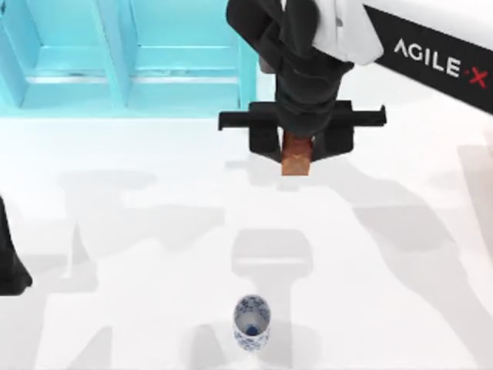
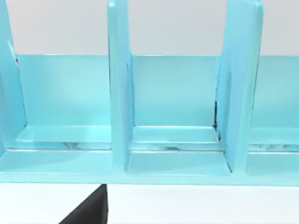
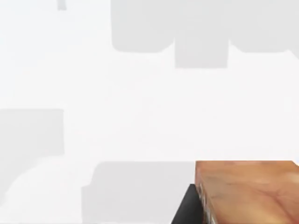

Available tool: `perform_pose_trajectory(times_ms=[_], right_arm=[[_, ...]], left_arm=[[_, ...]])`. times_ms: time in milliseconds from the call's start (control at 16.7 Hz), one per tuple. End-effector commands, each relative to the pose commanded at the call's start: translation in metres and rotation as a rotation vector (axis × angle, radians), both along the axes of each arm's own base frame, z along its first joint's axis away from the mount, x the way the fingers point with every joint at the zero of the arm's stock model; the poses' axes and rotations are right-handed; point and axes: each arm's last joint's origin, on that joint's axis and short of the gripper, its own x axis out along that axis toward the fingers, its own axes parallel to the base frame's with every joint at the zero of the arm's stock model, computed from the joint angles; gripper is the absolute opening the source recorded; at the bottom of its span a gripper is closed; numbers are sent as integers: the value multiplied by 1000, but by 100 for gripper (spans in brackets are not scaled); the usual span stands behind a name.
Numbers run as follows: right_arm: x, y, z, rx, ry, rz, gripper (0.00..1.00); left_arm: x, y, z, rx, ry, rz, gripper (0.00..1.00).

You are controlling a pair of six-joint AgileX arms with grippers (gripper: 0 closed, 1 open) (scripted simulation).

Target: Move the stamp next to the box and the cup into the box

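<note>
The stamp [image 1: 296, 156] is pinched by the right gripper [image 1: 297, 146] above the counter [image 1: 400, 308] near the box [image 1: 123, 69], not yet set down; the cup [image 1: 252, 322] is left untouched, well apart.

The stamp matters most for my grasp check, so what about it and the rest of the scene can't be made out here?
- Stamp: top view, its upper part is hidden under the right gripper; right wrist view, cut off by the picture's edge.
- Box: top view, cut off at the edge and partly covered by the right arm.
- Left gripper: top view, cut off at the left edge.
- Cup: pattern too small.
</note>
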Motion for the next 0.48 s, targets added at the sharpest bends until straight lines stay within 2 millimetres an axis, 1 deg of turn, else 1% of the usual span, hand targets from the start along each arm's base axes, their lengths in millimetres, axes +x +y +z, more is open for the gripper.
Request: perform_pose_trajectory(times_ms=[120,240,360,480], right_arm=[[-3,-14,8,4,-5,1,0],[-11,-38,21,9,-11,1,0],[-28,-69,33,7,-10,-1,0],[-52,-105,38,-4,5,-2,0]], left_arm=[[0,0,0,0,0,0,100],[0,0,0,0,0,0,100],[0,0,0,0,0,0,100],[0,0,0,0,0,0,100]])
